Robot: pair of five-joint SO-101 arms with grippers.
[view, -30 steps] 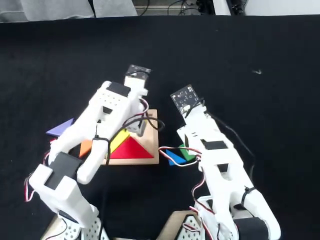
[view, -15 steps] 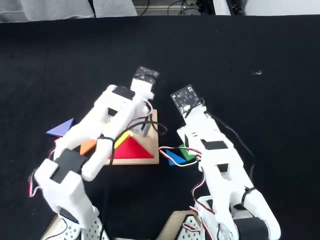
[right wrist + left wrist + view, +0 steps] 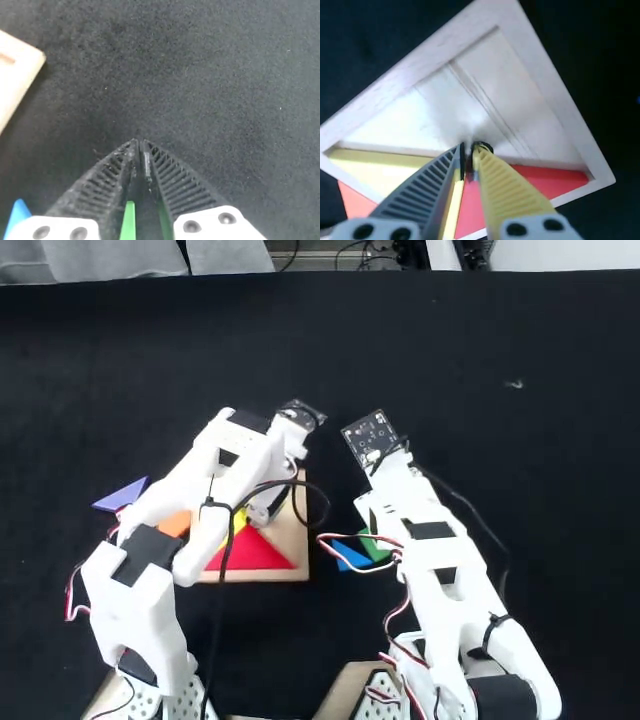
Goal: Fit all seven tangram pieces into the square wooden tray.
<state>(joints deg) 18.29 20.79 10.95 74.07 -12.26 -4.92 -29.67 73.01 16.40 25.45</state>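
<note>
Two of the seven pieces are lying in the wooden tray (image 3: 292,525): a red triangle (image 3: 255,552) and a yellow triangle (image 3: 380,170), filling its near half. The left gripper (image 3: 468,150), pressed together on nothing, is touching the tray floor where they meet. The right gripper (image 3: 139,146), likewise pressed together, is hovering over black cloth (image 3: 225,75). An orange piece (image 3: 175,523) and a purple triangle (image 3: 120,497) are waiting left of the tray, and a blue piece (image 3: 348,558) and a green piece (image 3: 375,548) are waiting right of it, so most of the fitting is likely remaining.

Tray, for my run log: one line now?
left gripper: shut, in tray | right gripper: shut, over table | seated: red triangle, yellow piece
</note>
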